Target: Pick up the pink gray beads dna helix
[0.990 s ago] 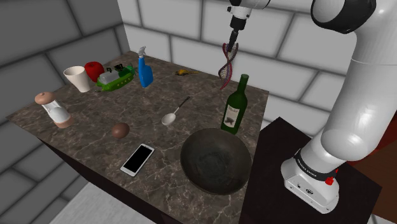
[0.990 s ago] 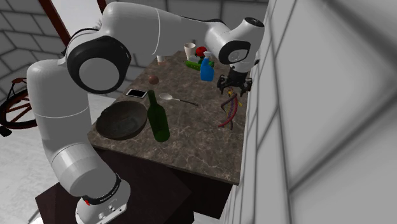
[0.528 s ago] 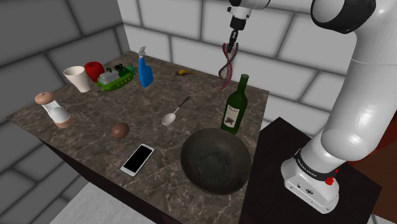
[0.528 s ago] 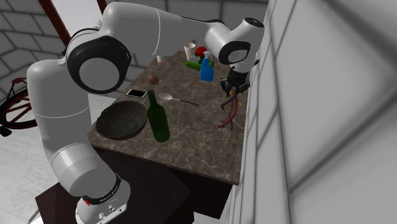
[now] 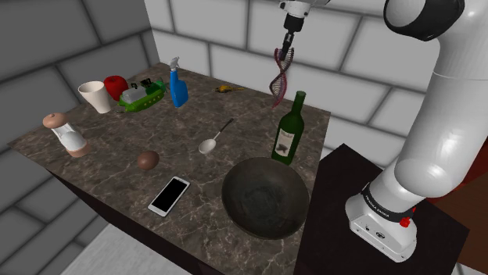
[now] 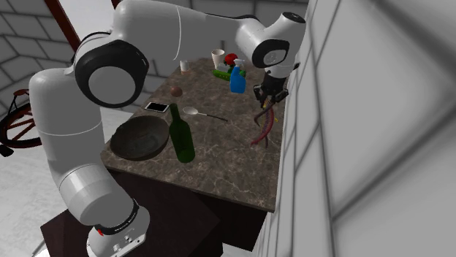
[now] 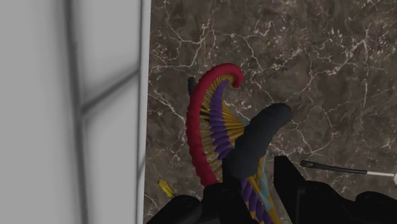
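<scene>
Gripper: we see the black gripper (image 5: pixel 286 47) at the top of the shoulder view, right of centre, pointing down beside the grey block wall (image 5: pixel 235 31).
Fingers: we find them closed narrowly on the upper end of the DNA helix (image 5: pixel 278 78). In the wrist view one black finger (image 7: pixel 294 184) presses against its twisted strands.
Helix: it hangs down from the gripper, with a red strand, a dark grey strand and purple and yellow rungs.
Helix against fingers: the top end sits between the fingers and the rest trails below them. We cannot tell whether its lower tip touches the marble table (image 5: pixel 117 156).
Second exterior view: the helix (image 6: pixel 264 128) hangs in the upper middle, just beside the wall, under the gripper (image 6: pixel 267 98).
Neighbours: in the shoulder view a green wine bottle (image 5: pixel 289 129) stands just below the helix, and a spoon (image 5: pixel 215 137) lies to the bottle's left.
</scene>
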